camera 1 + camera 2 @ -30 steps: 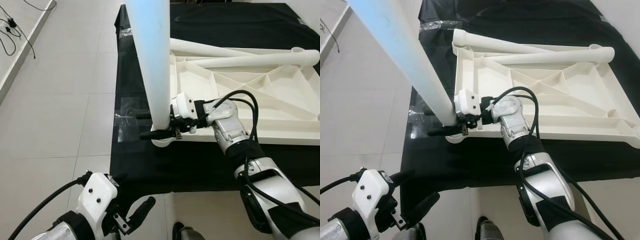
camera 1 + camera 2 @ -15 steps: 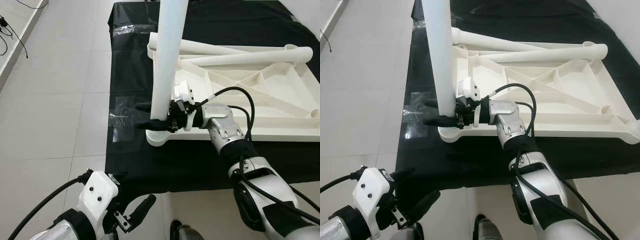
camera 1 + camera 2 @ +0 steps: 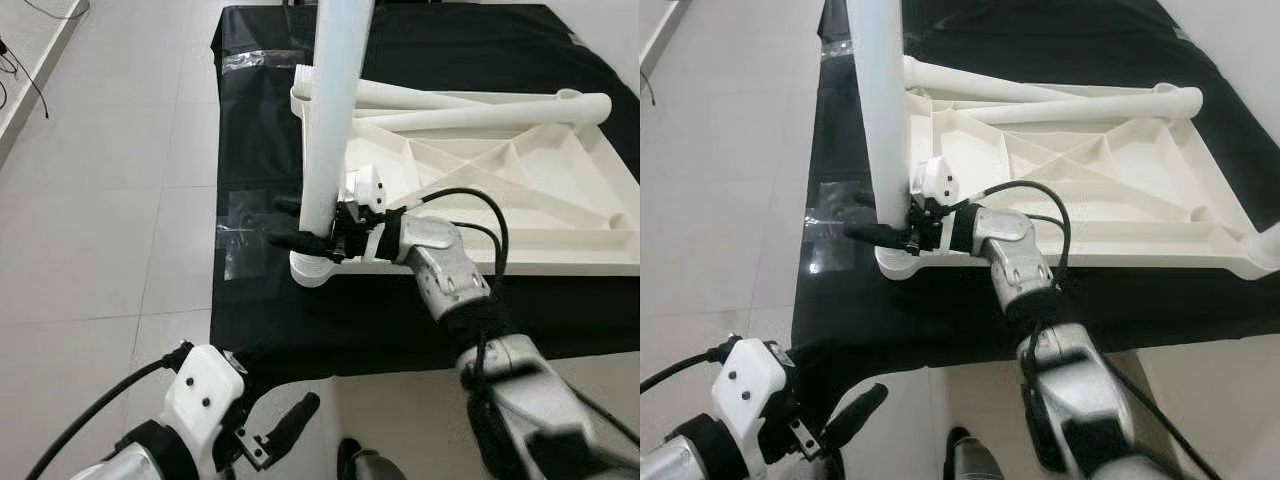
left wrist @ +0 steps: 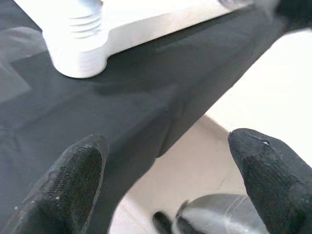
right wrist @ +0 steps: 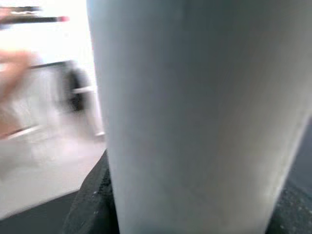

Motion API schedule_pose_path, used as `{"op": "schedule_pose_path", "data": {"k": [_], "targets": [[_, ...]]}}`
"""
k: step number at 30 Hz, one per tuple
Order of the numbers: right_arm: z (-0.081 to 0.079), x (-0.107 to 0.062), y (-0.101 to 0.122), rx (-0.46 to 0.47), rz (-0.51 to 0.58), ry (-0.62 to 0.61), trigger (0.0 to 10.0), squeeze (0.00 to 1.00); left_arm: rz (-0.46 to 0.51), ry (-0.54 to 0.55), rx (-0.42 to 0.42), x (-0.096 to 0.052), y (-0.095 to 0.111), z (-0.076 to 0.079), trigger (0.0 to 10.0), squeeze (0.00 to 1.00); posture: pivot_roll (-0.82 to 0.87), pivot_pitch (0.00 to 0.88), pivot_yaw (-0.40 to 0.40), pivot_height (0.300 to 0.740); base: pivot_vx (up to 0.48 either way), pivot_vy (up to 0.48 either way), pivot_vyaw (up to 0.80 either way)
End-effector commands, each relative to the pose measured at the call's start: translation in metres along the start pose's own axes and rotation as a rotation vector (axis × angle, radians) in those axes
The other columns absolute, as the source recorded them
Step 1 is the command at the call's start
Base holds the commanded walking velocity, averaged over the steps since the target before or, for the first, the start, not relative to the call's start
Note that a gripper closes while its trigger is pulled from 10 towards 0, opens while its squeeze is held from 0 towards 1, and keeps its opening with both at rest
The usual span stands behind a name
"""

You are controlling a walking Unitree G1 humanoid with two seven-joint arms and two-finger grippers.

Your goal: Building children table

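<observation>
Black cloth under ribbed white tabletop

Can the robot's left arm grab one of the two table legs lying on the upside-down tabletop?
Probably not from here. The left gripper hangs low at the black cloth's near edge, and the loose legs lie across the tabletop's far side, beyond the upright leg the right gripper holds.

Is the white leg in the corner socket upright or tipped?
Upright: the leg rises from the socket, right end effector closed around it.
</observation>
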State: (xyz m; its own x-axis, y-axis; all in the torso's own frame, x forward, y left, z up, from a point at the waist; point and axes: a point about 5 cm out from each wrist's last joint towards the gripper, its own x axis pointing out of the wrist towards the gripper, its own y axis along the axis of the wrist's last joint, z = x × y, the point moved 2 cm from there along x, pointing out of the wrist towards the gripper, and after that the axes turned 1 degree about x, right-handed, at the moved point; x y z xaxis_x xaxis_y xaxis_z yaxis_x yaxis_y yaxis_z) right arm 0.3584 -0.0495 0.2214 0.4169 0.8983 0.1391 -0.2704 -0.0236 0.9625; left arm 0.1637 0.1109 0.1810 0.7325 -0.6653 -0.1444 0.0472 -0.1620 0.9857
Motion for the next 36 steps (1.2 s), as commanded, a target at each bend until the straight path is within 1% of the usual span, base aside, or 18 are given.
{"op": "schedule_pose_path", "data": {"k": [1, 2, 3, 4, 6, 8, 10, 12, 15, 18, 20, 24, 28, 29, 31, 33, 35, 36], "targets": [[-0.007, -0.027, -0.055, 0.123, -0.266, -0.39, 10.0, 0.0, 0.003, 0.007, -0.013, 0.001, -0.003, 0.003, 10.0, 0.0, -0.04, 0.318, -0.16, 0.74, 0.0, 0.0, 0.0], [-0.016, -0.04, -0.054, 0.138, -0.267, -0.597, 10.0, 0.0, 0.009, 0.014, -0.018, 0.002, -0.003, 0.004, 10.0, 0.0, -0.04, 0.315, -0.156, 0.74, 0.0, 0.0, 0.0], [-0.021, -0.05, -0.052, 0.15, -0.27, -0.718, 10.0, 0.0, 0.012, 0.018, -0.022, 0.003, -0.003, 0.004, 10.0, 0.0, -0.04, 0.315, -0.156, 0.74, 0.0, 0.0, 0.0], [-0.037, -0.051, -0.054, 0.2, -0.249, -0.786, 10.0, 0.0, 0.016, 0.022, -0.025, 0.005, -0.003, 0.003, 10.0, 0.0, -0.03, 0.311, -0.142, 0.74, 0.0, 0.0, 0.0], [-0.056, -0.046, -0.061, 0.26, -0.225, -0.862, 10.0, 0.0, 0.025, 0.028, -0.031, 0.008, -0.003, 0.0, 10.0, 0.0, -0.03, 0.311, -0.127, 0.74, 0.0, 0.0, 0.0], [-0.063, -0.044, -0.065, 0.274, -0.222, -0.894, 10.0, 0.0, 0.029, 0.032, -0.033, 0.009, -0.003, -0.002, 10.0, 0.0, -0.03, 0.308, -0.12, 0.74, 0.0, 0.0, 0.0], [-0.063, -0.022, -0.078, 0.253, -0.191, -0.865, 10.0, 0.0, 0.023, 0.029, -0.008, 0.013, -0.006, -0.009, 10.0, 0.0, 0.0, 0.26, -0.093, 0.74, 0.0, 0.0, 0.0], [-0.061, -0.016, -0.08, 0.239, -0.185, -0.851, 10.0, 0.0, 0.021, 0.029, 0.0, 0.014, -0.007, -0.011, 10.0, 0.0, 0.0, 0.26, -0.093, 0.74, 0.0, 0.0, 0.0], [-0.059, -0.016, -0.084, 0.253, -0.218, -0.883, 10.0, 0.0, 0.017, 0.046, 0.012, 0.016, -0.01, -0.017, 10.0, 0.0, 0.0, 0.241, -0.094, 0.74, 0.0, 0.0, 0.0], [-0.063, -0.023, -0.089, 0.309, -0.262, -0.949, 10.0, 0.0, 0.023, 0.087, 0.026, 0.018, -0.011, -0.025, 10.0, 0.0, 0.01, 0.211, -0.094, 0.74, 0.0, 0.0, 0.0], [-0.067, -0.024, -0.095, 0.359, -0.286, -0.979, 10.0, 0.0, 0.025, 0.131, 0.049, 0.02, -0.011, -0.038, 10.0, 0.0, 0.02, 0.19, -0.086, 0.74, 0.0, 0.0, 0.0], [-0.067, -0.008, -0.092, 0.338, -0.245, -0.952, 10.0, 0.0, 0.071, 0.177, 0.073, 0.023, 0.003, -0.069, 10.0, 0.0, 0.03, 0.161, -0.066, 0.74, 0.0, 0.0, 0.0], [-0.067, -0.006, -0.093, 0.339, -0.239, -0.952, 10.0, 0.0, 0.083, 0.183, 0.08, 0.024, 0.008, -0.074, 10.0, 0.0, 0.04, 0.155, -0.063, 0.74, 0.0, 0.0, 0.0], [-0.067, -0.003, -0.094, 0.339, -0.235, -0.949, 10.0, 0.0, 0.109, 0.19, 0.096, 0.025, 0.017, -0.084, 10.0, 0.0, 0.04, 0.139, -0.053, 0.74, 0.0, 0.0, 0.0], [-0.066, 0.002, -0.095, 0.342, -0.231, -0.944, 10.0, 0.0, 0.211, 0.182, 0.127, 0.03, 0.052, -0.106, 10.0, 0.0, 0.05, 0.122, -0.048, 0.74, 0.0, 0.0, 0.0], [-0.066, 0.002, -0.095, 0.342, -0.231, -0.944, 10.0, 0.0, 0.211, 0.182, 0.127, 0.03, 0.052, -0.106, 10.0, 0.0, 0.05, 0.122, -0.048, 0.74, 0.0, 0.0, 0.0], [-0.067, 0.007, -0.096, 0.346, -0.233, -0.933, 10.0, 0.0, 0.36, 0.048, 0.135, 0.043, 0.104, -0.116, 10.0, 0.0, 0.05, 0.099, -0.041, 0.74, 0.0, 0.0, 0.0], [-0.067, 0.007, -0.096, 0.346, -0.233, -0.933, 10.0, 0.0, 0.36, 0.048, 0.135, 0.043, 0.104, -0.116, 10.0, 0.0, 0.05, 0.099, -0.041, 0.74, 0.0, 0.0, 0.0]]}}
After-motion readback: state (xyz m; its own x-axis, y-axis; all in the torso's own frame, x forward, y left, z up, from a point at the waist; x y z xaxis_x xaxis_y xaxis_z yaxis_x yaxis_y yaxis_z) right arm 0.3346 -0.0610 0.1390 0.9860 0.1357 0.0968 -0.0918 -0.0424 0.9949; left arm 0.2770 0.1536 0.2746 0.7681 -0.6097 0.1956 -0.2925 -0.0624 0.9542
